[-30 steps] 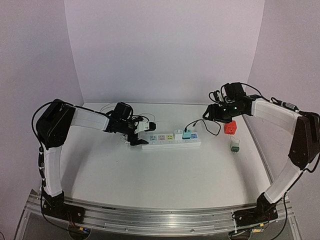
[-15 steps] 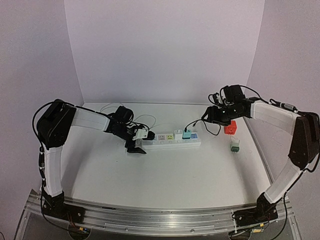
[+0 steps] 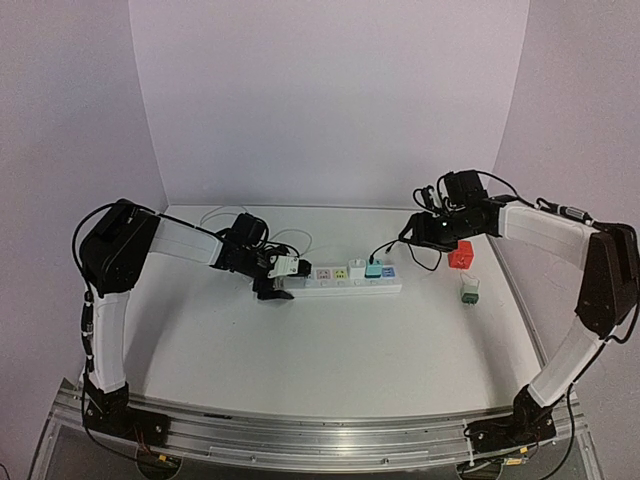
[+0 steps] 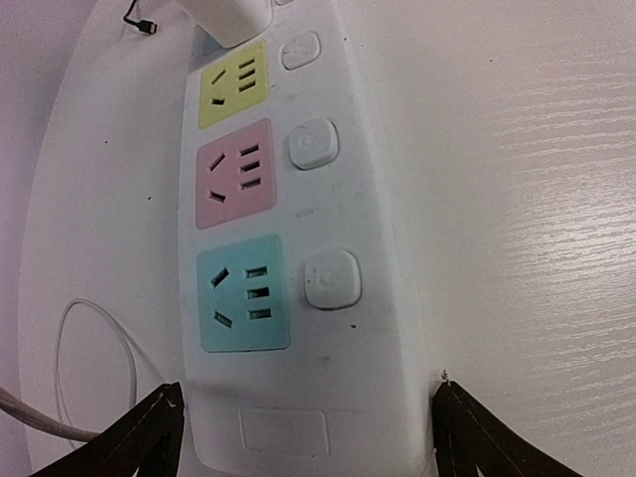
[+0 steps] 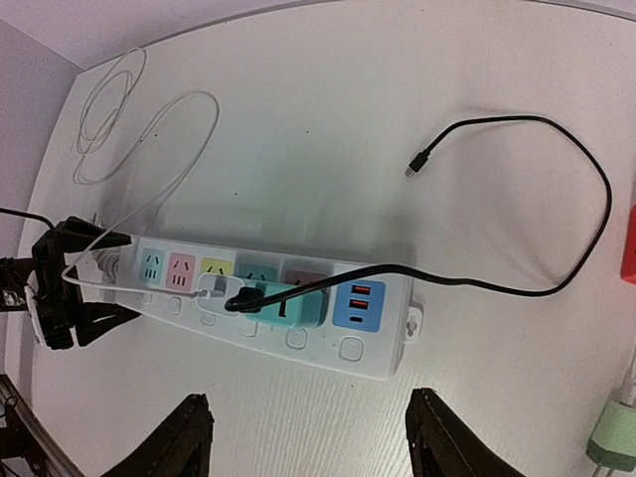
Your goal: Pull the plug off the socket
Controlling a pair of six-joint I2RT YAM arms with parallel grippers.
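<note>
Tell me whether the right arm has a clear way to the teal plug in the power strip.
Probably yes. The right pincer hangs open above the socket, the teal plug nearly centred below it. Only a black and a white cable trail across the socket, and they look unlikely to block a grip.

Light is even and diffuse, falling from above with a faint violet cast; the table (image 3: 330,340) under both arms carries only soft, pale shadows; ahead of the left gripper (image 4: 303,437) the socket (image 4: 298,248) is sharp, its far end bowing with lens distortion; the fingers (image 4: 139,442) are dark and slightly soft; beyond the right gripper (image 5: 313,437) the table's far edge curves strongly.
</note>
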